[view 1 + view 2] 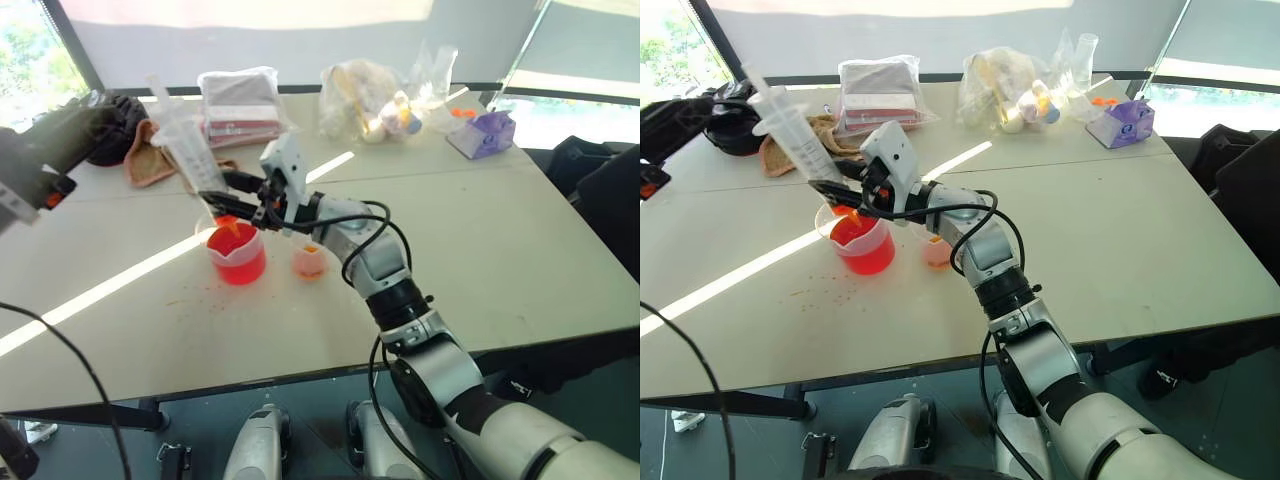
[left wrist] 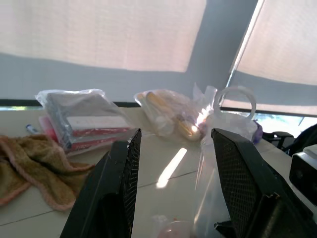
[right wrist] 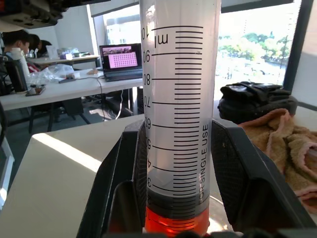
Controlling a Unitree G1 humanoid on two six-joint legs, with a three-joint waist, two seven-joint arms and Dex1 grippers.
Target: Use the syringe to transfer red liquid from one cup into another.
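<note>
Eye views: right tool (image 3: 173,218) clamped on syringe (image 3: 179,99), axis tilted toward 11 o'clock above beaker (image 1: 238,255); small cup (image 1: 309,262) at 3 o'clock. Left tool (image 2: 173,183) apart, empty.

A brown towel (image 1: 150,155), bagged packets (image 1: 240,105) and a purple box (image 1: 483,133) lie on the table (image 1: 520,250).

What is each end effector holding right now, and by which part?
The right end effector grips the syringe by the lower barrel, near the tip. The left end effector is open, holding nothing.
</note>
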